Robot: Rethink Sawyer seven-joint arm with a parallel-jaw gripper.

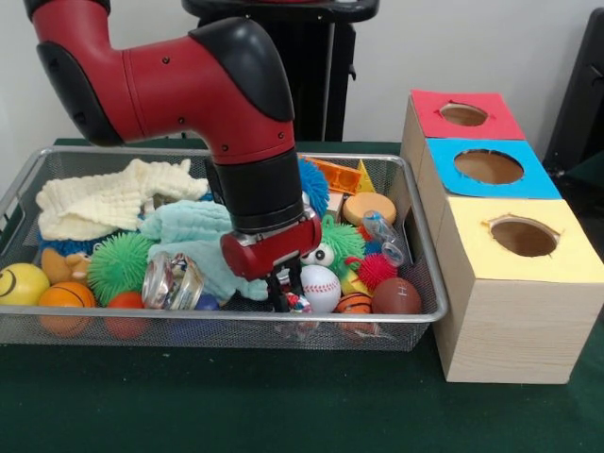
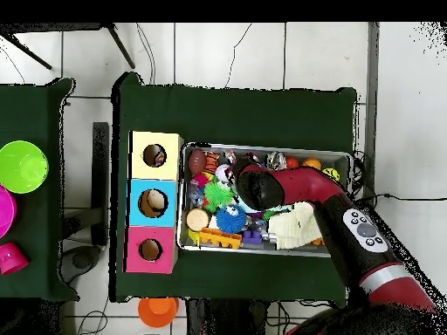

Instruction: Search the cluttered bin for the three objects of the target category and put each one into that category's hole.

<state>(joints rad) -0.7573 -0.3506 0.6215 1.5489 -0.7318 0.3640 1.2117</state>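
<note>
The end effector (image 1: 286,297) reached down into the wire bin (image 1: 19,184), its black fingers pinching a small multicoloured object (image 1: 297,303) at the bin's near wall. A baseball (image 1: 321,286) lay just beside it. The three-holed wooden box (image 1: 510,283) stood beside the bin on the green tabletop (image 1: 236,406).
</note>
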